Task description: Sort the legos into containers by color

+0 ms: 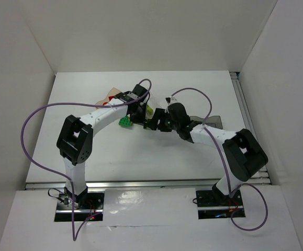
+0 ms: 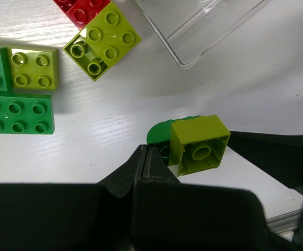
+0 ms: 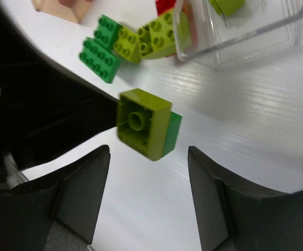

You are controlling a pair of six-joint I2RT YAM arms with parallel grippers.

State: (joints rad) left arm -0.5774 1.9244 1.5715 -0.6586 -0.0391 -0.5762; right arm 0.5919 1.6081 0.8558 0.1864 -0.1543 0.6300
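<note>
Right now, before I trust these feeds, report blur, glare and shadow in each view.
Top external: bright, even light, sheen on the near white ledge, the legos too small to read. Left wrist: left gripper a dark blur, loose legos sharp, glints on the clear tub. Right wrist: left gripper out of focus, stacked bricks slightly soft.

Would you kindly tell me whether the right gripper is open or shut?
Open: the right gripper has its jaws wide apart, clamping nothing.
</note>
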